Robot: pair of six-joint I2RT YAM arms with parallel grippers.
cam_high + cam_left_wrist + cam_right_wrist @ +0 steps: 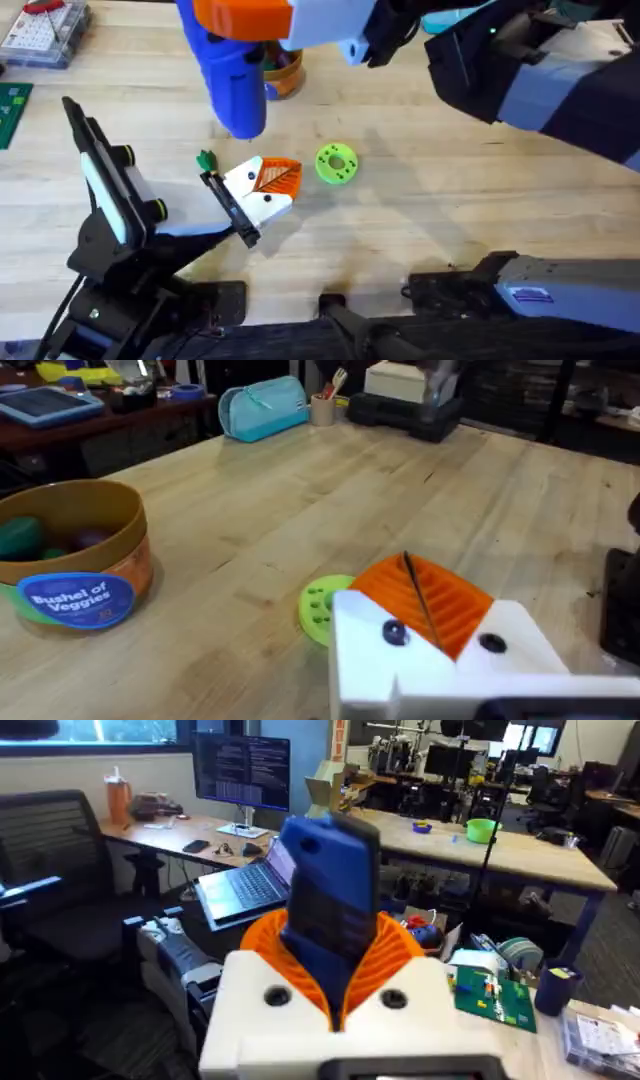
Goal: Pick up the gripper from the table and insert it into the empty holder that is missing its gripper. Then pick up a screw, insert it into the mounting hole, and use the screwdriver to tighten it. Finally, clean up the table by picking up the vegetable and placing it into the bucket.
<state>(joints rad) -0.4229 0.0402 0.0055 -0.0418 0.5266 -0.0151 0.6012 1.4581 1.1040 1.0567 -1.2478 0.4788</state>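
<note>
Worktop [420, 230] on your left carries the black-and-white arm, its holder [228, 208] bearing the gripper [268, 186], white with an orange ribbed pad. Whether the left arm's jaws are spread, you cannot tell. Toward the far edge your right gripper [335, 1005] pinches the blue screwdriver [230, 70], bit down just beyond the holder. Behind it stands the bucket [75, 555]. Right of the gripper lies a lime-green disc [336, 164].
</note>
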